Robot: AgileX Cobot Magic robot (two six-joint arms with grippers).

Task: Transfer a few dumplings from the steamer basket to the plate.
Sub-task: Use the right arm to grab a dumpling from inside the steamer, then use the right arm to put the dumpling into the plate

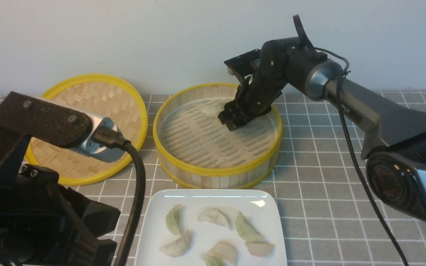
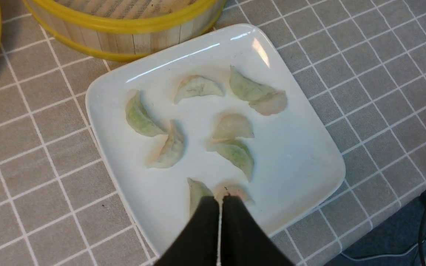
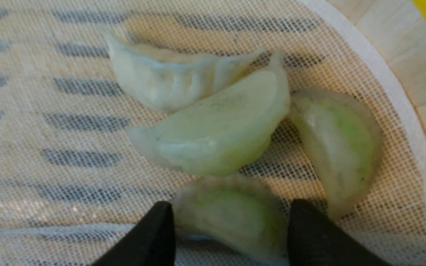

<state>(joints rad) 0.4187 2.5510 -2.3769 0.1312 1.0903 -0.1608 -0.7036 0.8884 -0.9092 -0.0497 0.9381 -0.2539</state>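
In the front view, a round bamboo steamer basket [image 1: 217, 170] with yellow rims is seen at the middle of the grey, white-gridded tabletop [image 1: 320, 166]. A flat yellow-rimmed woven-bamboo lid [image 1: 98, 99] lies just left of it. A glossy white square plate [image 1: 213, 201] lies just near of the basket. Small pale green and pinkish crescent dumplings [image 1: 246, 229] are scattered on the plate. The right hand [image 1: 231, 121] is lowered into the far side of the basket, and one whitish dumpling [image 1: 212, 109] is seen beside it. The lid's near part is blocked by the black left arm [image 1: 39, 122].

In the left wrist view, the left hand [image 2: 220, 204] is seen with its fingers pressed together and nothing held. It stands above the plate's near edge. Two of the nine dumplings there are partly hidden by it.

In the right wrist view, four dumplings are seen on the basket's pale mesh liner [image 3: 50, 111], close to its wall. The right hand's fingers are spread apart, one on each side of the green dumpling [image 3: 227, 221] lying between them. Whether that dumpling is pressed by them cannot be told.
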